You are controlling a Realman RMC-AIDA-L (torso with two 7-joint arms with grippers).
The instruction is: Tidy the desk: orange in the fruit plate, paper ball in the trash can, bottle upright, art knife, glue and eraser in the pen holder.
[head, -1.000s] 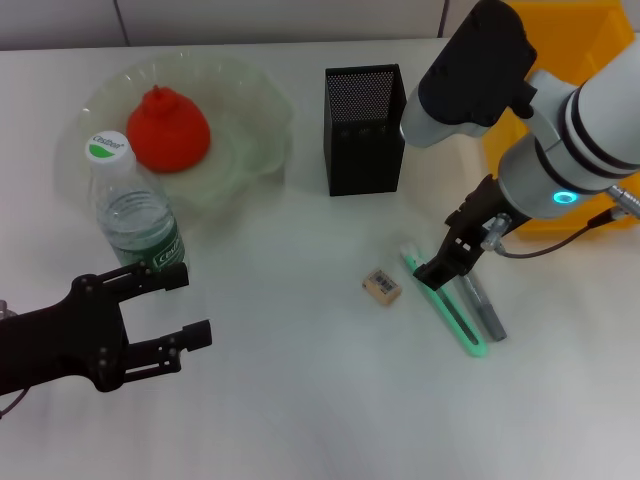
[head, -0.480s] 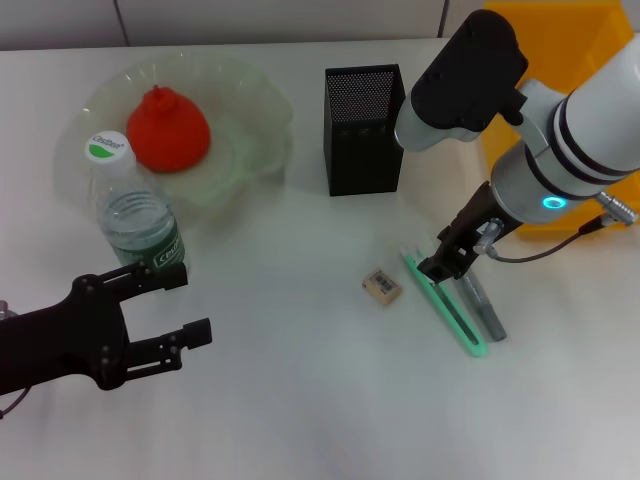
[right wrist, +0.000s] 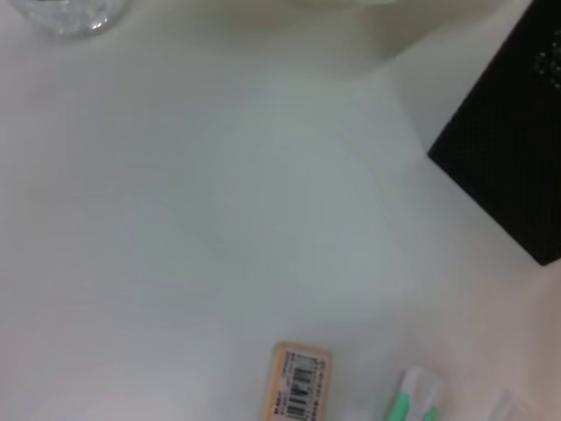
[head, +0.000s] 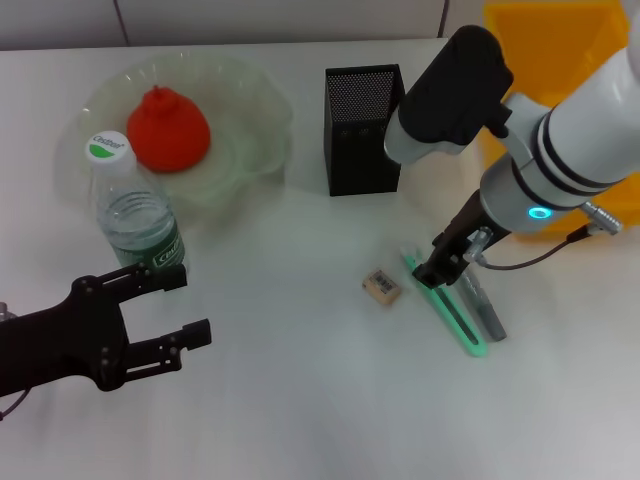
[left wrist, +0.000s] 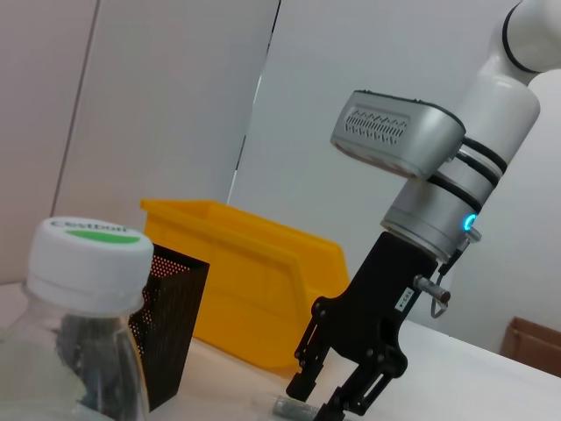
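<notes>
Eraser (head: 381, 286) lies beside art knife (head: 446, 305); right gripper (head: 440, 268) jaws apart above knife.

Readable text

Green lettering is printed on the bottle cap (head: 107, 146) (too small to be read); a barcode is carried by the eraser (right wrist: 298, 394).

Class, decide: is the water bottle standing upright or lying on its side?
Upright. In the head view the bottle stands on the table, its white cap on top.

yellow bin (head: 560, 30) cut by edge, glue (head: 482, 305) partly hidden
</notes>
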